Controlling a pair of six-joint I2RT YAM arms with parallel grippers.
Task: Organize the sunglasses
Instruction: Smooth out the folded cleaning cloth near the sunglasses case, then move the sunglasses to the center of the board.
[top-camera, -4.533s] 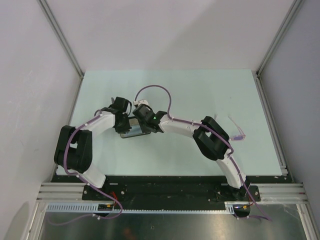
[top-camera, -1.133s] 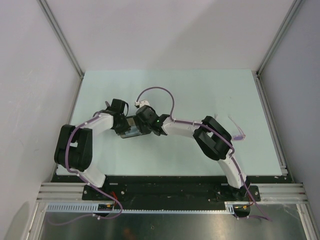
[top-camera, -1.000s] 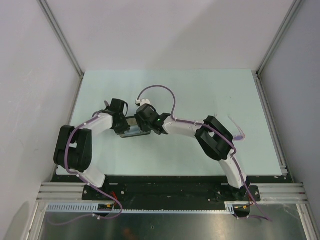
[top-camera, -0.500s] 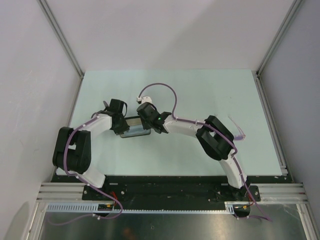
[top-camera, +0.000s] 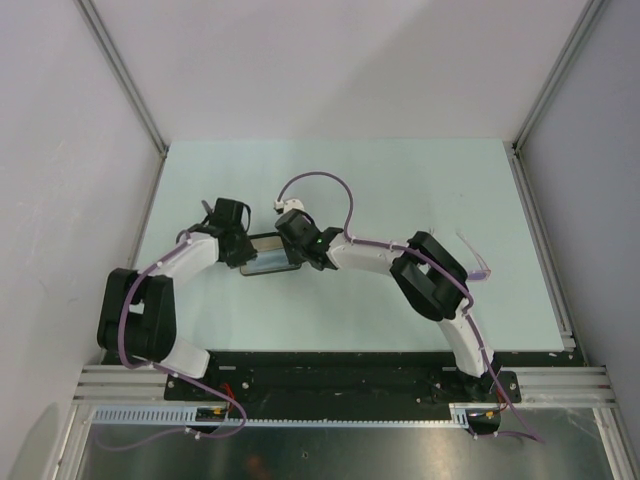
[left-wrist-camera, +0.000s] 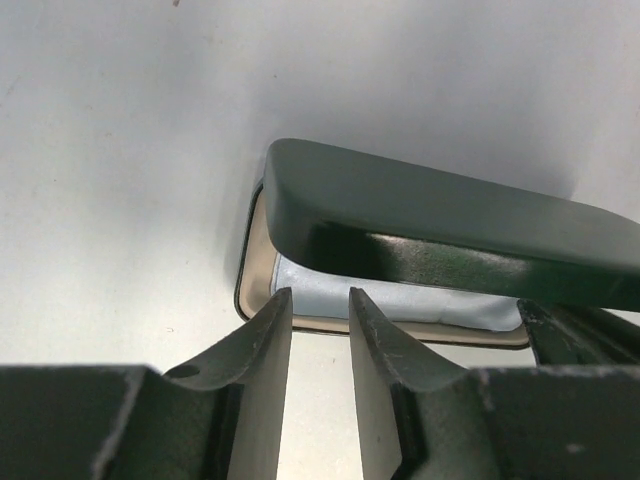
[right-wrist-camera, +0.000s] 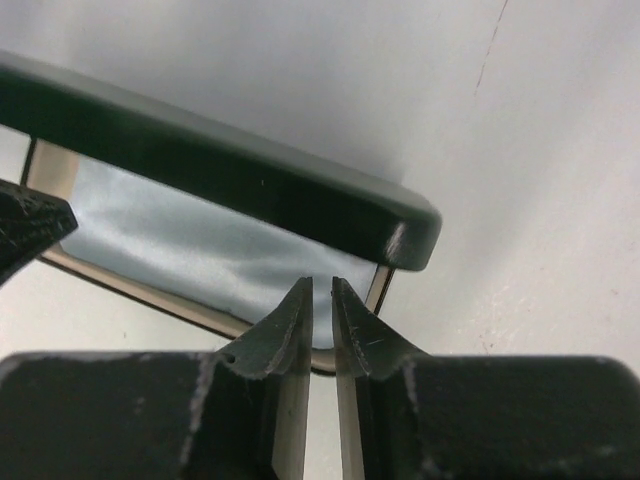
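At the left, the left fingers (left-wrist-camera: 262, 340) reach in from the case's left end. They are partly open, with a plain gap between them. Their tips lie at the near rim of the black oblong rounded case (top-camera: 268, 255), and the rim runs across the gap, so nothing is clamped. It looks as if they are there to steady the base so it does not slide.

The case's hard lid (left-wrist-camera: 420, 220) stands raised over the beige-lined tray, with the pale blue square cloth (right-wrist-camera: 180, 240) lying inside. That cloth fills the space the glasses would need.

From the case's other end come the right fingers (right-wrist-camera: 282, 328), drawn almost together with only a thin slit left. Their tips are at the cloth's near edge, by the tray's corner. I cannot tell whether a fold of cloth is caught between them. My judgement is that this step is about clearing or arranging the cloth.

Further right, the right arm's black elbow block (top-camera: 428, 275) sits over the pale green surface (top-camera: 400, 180), between the case and the small sunglasses (top-camera: 478, 268). These have a thin pink-purple frame and lie open and untouched near the right edge, well apart from the case. The right arm would have to swing out to reach them, and the raised lid leaves a narrow opening to go in through.
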